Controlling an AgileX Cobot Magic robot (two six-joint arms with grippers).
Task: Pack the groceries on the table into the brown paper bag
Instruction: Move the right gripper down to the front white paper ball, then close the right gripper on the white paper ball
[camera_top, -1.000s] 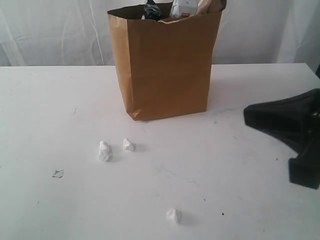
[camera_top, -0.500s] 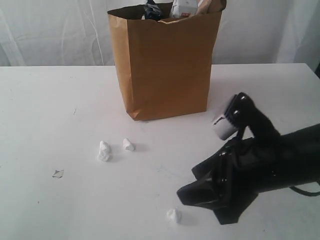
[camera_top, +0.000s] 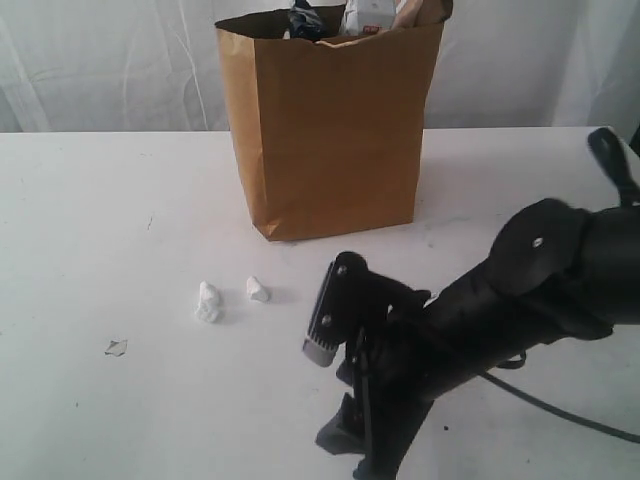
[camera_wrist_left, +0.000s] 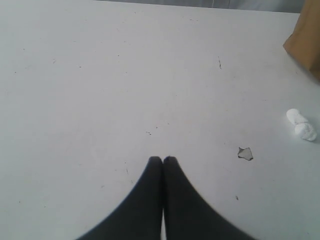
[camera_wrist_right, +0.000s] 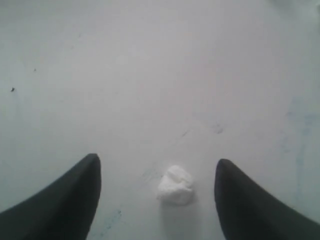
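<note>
At the near edge of the table (camera_top: 90, 200), right of the middle, the right arm (camera_top: 520, 290) reaches in from the right and bends down toward the tabletop. The right gripper (camera_wrist_right: 157, 161) hangs low over the bare white surface with its two dark fingers (camera_wrist_right: 65, 205) spread wide apart. A small white lump (camera_wrist_right: 176, 185) lies on the table between them, touching neither finger, and nothing is held. In the exterior view the arm hides this lump.

The left gripper (camera_wrist_left: 162, 159) is outside the exterior view. Its own wrist view shows its fingers pressed together tip to tip, with nothing between them, above bare table.

On the near left a small grey scrap (camera_top: 116, 347) lies flat. A little farther in, left of the middle, a larger white lump (camera_top: 208, 302) and a smaller white lump (camera_top: 258, 290) lie side by side, close but not touching.

Beyond them the brown paper bag (camera_top: 330, 130) stands upright on the middle of the table, toward the far side, its top open and its rim ragged. The groceries (camera_top: 368, 15) are inside it. Only their tops show above the rim: a dark one on the left, a white one with a red mark in the middle and a tan one on the right. Which item each is cannot be told.

Behind the table hangs a white curtain (camera_top: 100, 60).
</note>
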